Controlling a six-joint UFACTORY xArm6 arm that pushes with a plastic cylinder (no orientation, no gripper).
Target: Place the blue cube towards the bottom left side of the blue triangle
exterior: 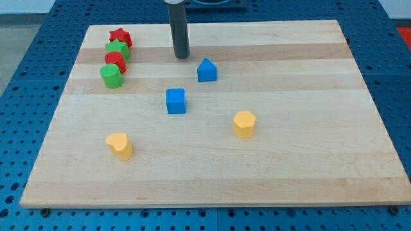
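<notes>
Yellow heart [119, 145], yellow hexagon [244, 124] far below my tip [182, 56]; blue cube [175, 101], blue triangle [207, 70] nearer; no claw visible.

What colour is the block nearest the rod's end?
Blue: the blue triangle, seen in the camera view, the only one.

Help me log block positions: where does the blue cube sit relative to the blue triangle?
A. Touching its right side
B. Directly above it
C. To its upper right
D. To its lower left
D: the blue cube lies apart from the blue triangle, toward the view's bottom left.
</notes>
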